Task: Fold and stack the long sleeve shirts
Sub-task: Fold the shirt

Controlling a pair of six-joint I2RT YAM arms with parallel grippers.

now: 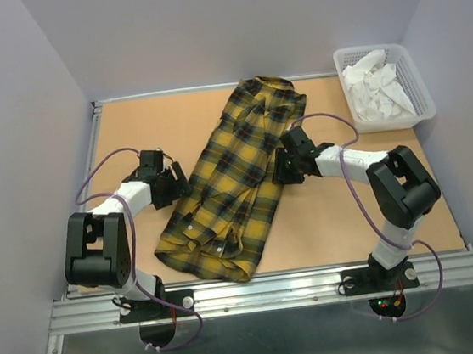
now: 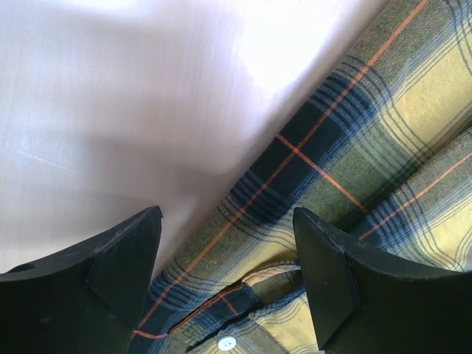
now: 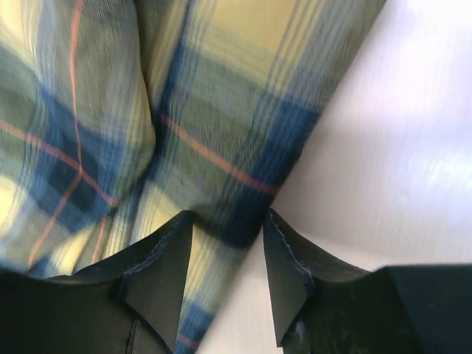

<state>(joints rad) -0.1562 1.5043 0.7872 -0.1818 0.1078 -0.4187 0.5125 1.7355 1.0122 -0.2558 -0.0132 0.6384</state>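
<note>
Tan tabletop point(image 1: 352, 215), pale walls point(image 1: 202, 27), plaid shirt point(image 1: 236, 177)

Pale walls point(image 1: 228, 24) enclose a brown table point(image 1: 145, 127) on three sides; the light is even. A metal rail point(image 1: 275, 290) edges its near side; a white basket point(image 1: 391, 123) sits far right.

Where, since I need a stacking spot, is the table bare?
Bare table lies far-left, between the shirt and left wall, and near-right, between shirt and right arm's base. Crowded centre: left gripper and right gripper flank shirt; basket fills far-right.
</note>
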